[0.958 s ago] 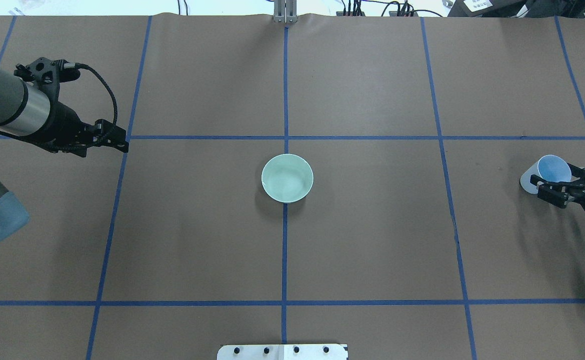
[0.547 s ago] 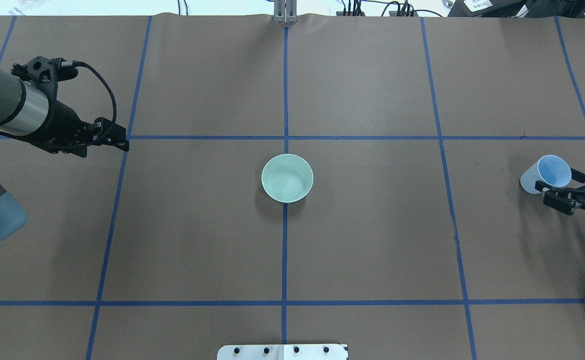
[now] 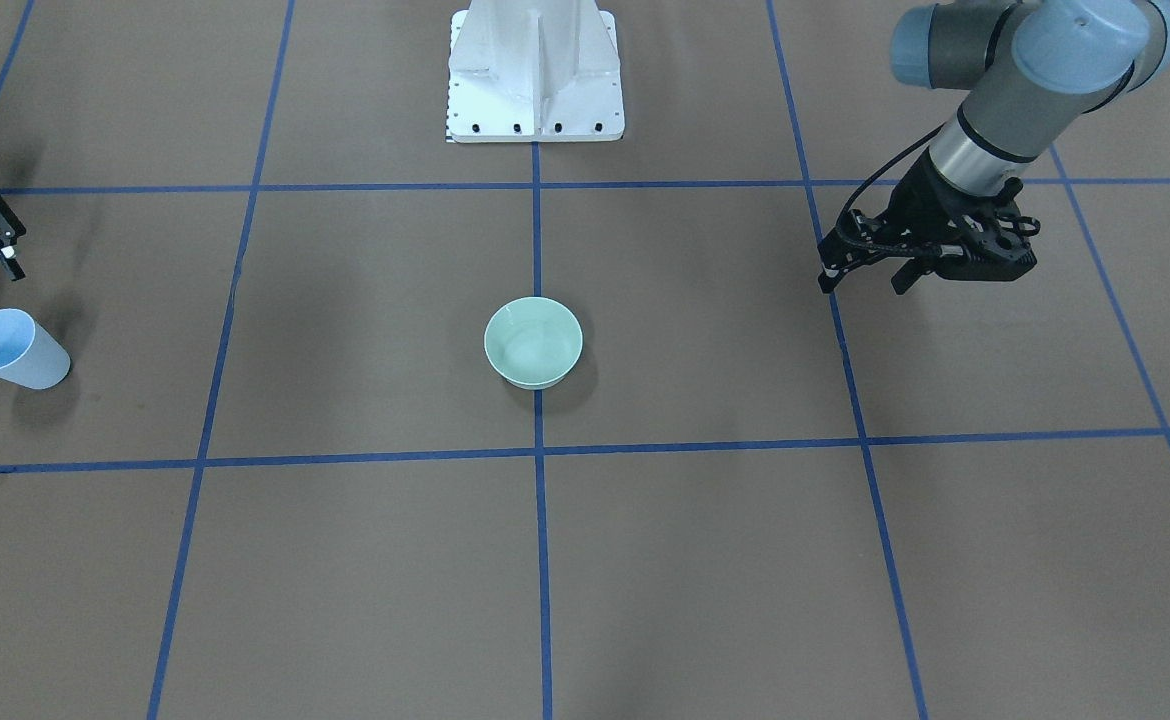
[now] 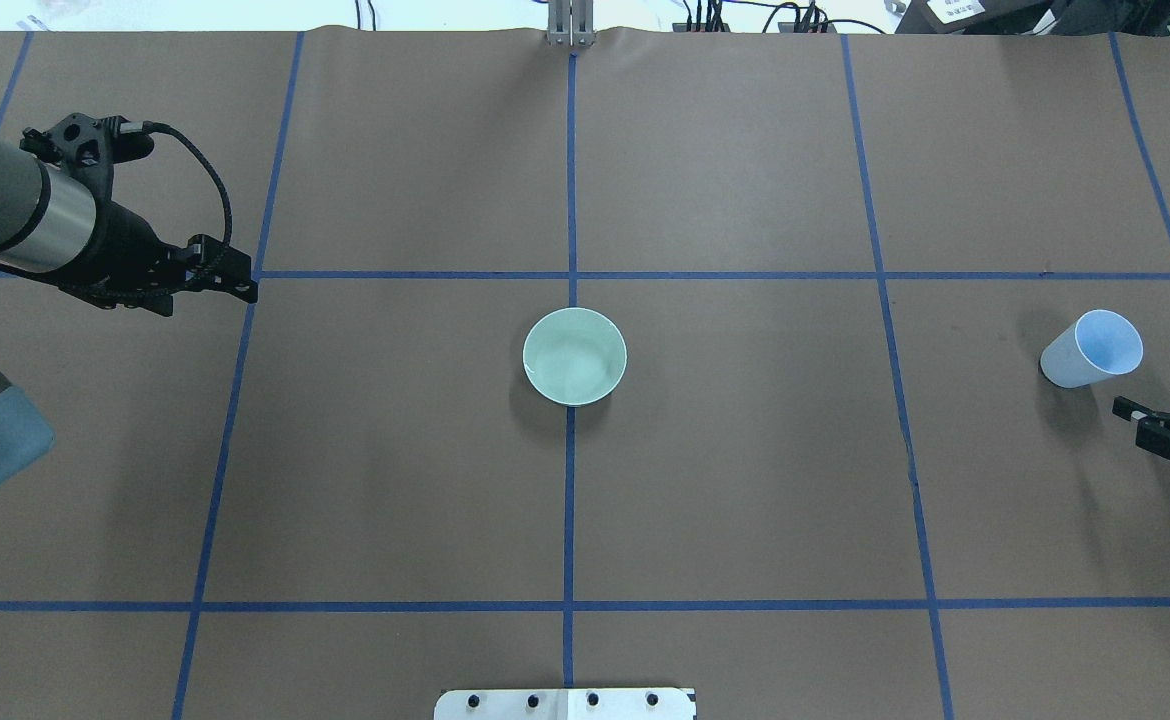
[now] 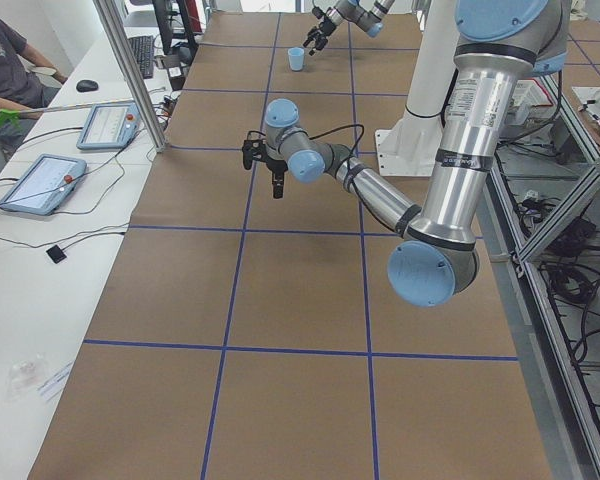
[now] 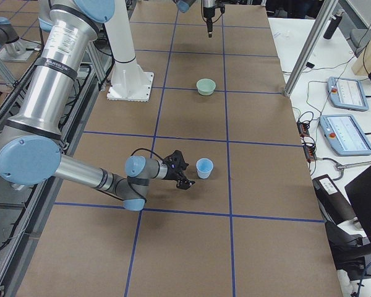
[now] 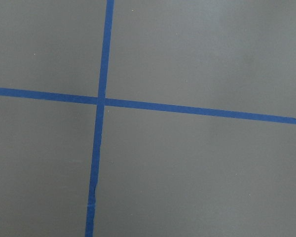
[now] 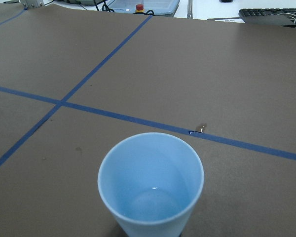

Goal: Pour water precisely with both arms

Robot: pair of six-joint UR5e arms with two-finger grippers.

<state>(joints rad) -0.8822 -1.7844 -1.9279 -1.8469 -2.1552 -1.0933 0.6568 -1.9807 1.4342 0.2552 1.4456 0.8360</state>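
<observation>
A pale blue cup (image 4: 1093,348) stands upright at the table's right (image 3: 13,348), and fills the bottom of the right wrist view (image 8: 150,185). A small whitish glint shows at its bottom. A pale green bowl (image 4: 575,356) sits at the table's centre (image 3: 533,342). My right gripper (image 4: 1152,391) is open and empty, a little to the near right of the cup and apart from it (image 3: 17,252). My left gripper (image 4: 247,291) is open and empty above the tape crossing at the left (image 3: 900,282), far from the bowl.
Blue tape lines divide the brown table cover into squares. The white pedestal (image 3: 535,70) stands at the robot's edge. Tablets (image 6: 349,93) and cables lie on the white bench beyond the far edge, where an operator (image 5: 0,60) sits.
My right gripper has drawn back from around the cup toward the table's right edge, and the cup stays in place. My left gripper has hardly moved.
</observation>
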